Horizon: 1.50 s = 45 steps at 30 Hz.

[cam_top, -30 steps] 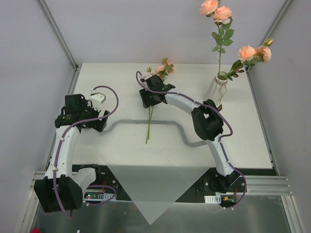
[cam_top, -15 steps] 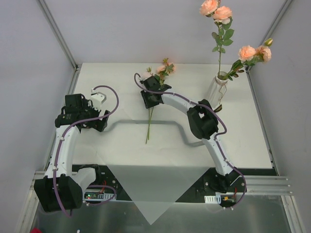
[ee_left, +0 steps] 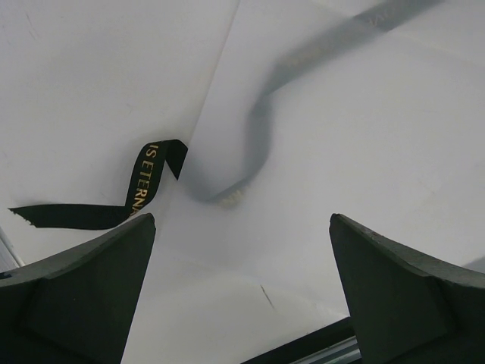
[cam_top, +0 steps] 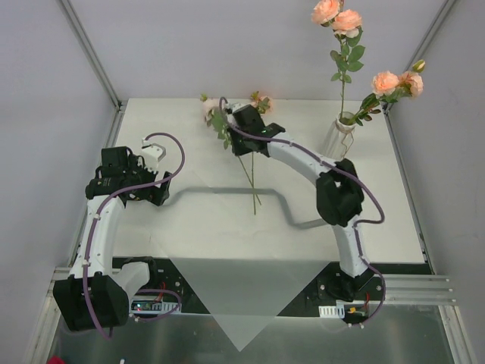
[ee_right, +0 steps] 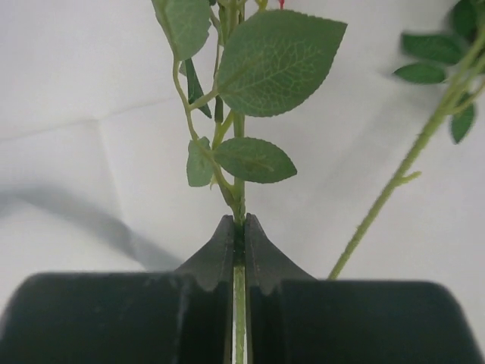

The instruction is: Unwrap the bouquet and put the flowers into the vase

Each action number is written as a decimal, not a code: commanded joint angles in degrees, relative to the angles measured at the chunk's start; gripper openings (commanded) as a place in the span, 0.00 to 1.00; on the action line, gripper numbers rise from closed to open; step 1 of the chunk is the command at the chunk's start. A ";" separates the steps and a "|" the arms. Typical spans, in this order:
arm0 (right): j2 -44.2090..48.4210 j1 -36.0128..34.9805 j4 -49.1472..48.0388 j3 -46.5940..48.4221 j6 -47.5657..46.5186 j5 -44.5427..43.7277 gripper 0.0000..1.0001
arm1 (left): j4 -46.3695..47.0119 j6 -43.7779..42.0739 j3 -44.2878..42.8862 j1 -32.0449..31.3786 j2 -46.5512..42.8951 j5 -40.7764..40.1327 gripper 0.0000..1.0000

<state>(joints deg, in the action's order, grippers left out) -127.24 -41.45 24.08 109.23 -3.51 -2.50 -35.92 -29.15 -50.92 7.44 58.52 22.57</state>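
My right gripper [cam_top: 241,136] [ee_right: 239,227] is shut on the thin green stem of one of the flowers [cam_top: 212,106], just below its leaves [ee_right: 279,61]. That rose points to the back left and its stem [cam_top: 252,189] trails toward me. A second flower [cam_top: 262,101] shows beside the gripper, and its stem [ee_right: 402,178] passes to the right of the jaws. The vase [cam_top: 338,136] stands at the back right with several peach roses [cam_top: 388,82] in it. My left gripper [cam_top: 152,151] [ee_left: 242,227] hovers open at the left. The bouquet no longer shows as a bundle.
A white paper sheet [cam_top: 236,303] lies flat and hangs over the near table edge. A dark ribbon [ee_left: 148,186] with gold lettering lies on the table under the left gripper. Grey walls and metal rails close the table in on three sides.
My right gripper has closed on a stem and swung it: the rose head now points left and the stem's lower end has moved right. The left arm has stayed put.
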 commanded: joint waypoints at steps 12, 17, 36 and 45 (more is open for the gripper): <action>49.98 15.52 -42.43 -27.57 1.30 12.17 0.01 | -0.90 0.67 0.91 -0.41 -0.16 2.92 0.99; 57.69 17.02 -55.34 -37.56 -3.59 5.54 0.01 | -0.90 0.58 0.29 -0.32 -0.16 2.92 0.99; 52.80 27.74 -72.85 -38.39 -26.37 -21.49 0.01 | -0.90 -0.82 0.29 -0.32 1.15 1.34 0.99; 47.09 30.64 -74.09 -36.72 -25.15 -21.05 0.01 | -0.91 -1.26 -0.32 -0.32 1.77 0.99 0.99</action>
<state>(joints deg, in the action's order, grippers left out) -78.76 -12.08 -44.80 68.99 -28.62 -22.94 -36.40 -29.34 -50.22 7.44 60.01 23.53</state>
